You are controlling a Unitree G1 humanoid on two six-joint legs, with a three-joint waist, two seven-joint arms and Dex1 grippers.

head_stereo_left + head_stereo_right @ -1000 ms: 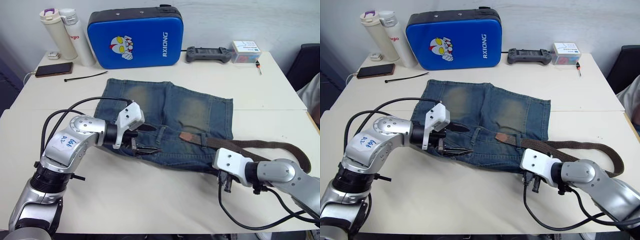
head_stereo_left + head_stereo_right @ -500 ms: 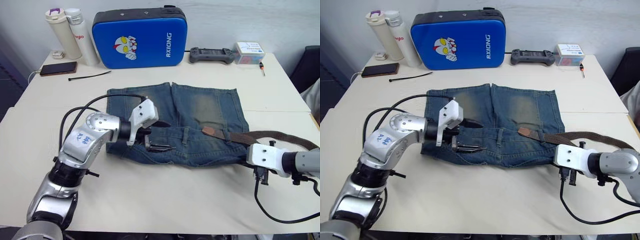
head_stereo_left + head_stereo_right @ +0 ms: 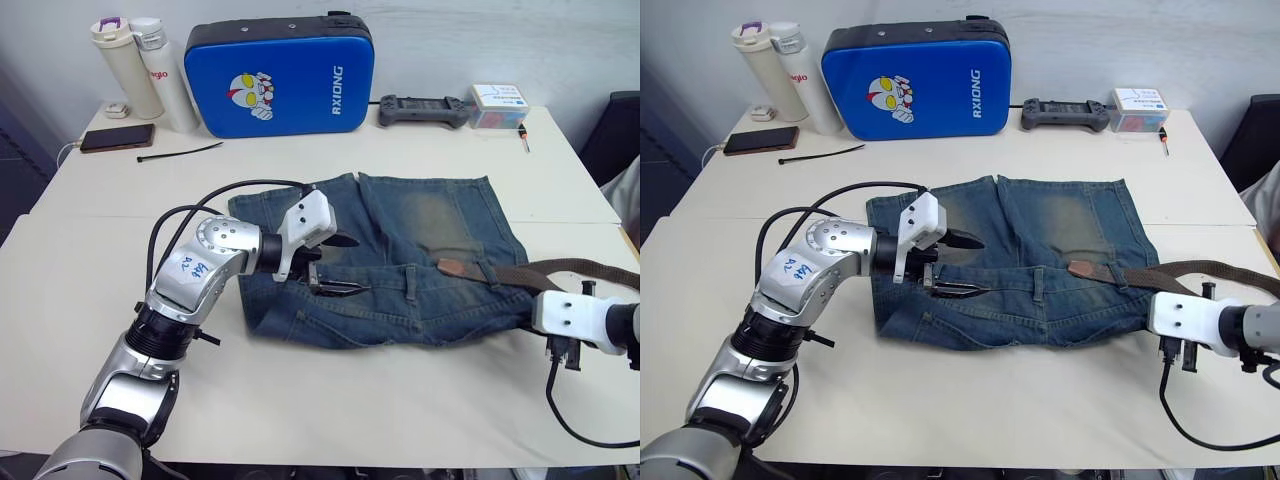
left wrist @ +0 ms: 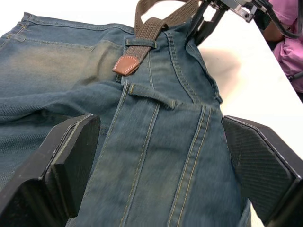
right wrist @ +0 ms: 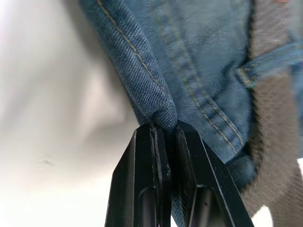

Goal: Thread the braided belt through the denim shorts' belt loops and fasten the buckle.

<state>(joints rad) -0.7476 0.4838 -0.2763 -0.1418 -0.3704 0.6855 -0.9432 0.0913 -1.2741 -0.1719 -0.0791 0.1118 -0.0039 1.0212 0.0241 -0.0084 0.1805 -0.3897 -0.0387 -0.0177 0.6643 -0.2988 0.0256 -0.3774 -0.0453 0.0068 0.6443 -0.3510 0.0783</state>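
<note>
The denim shorts [image 3: 400, 250] lie flat mid-table, waistband toward me. My left gripper [image 3: 343, 265] hovers open just over the waistband's left part; a belt loop [image 4: 149, 94] lies between its fingers [image 4: 71, 156] in the left wrist view. The braided belt [image 3: 560, 270] has its tan tip [image 3: 452, 268] lying on the waistband. It passes under a loop [image 4: 142, 42] and runs off to the right. The buckle is out of view. My right gripper [image 5: 164, 128] is shut on the shorts' right waistband corner [image 5: 156, 101].
At the back stand a blue padded case [image 3: 280, 75], two bottles [image 3: 145, 65], a phone [image 3: 117, 137], a black cable tie [image 3: 180, 152], a game controller [image 3: 428, 110] and a small box [image 3: 498, 104]. A person's pink sleeve [image 4: 289, 52] shows at the table's right side.
The shorts have slid to the right across the table, pulled by my right gripper, which has moved right. My left gripper followed to the right above the waistband, still open.
</note>
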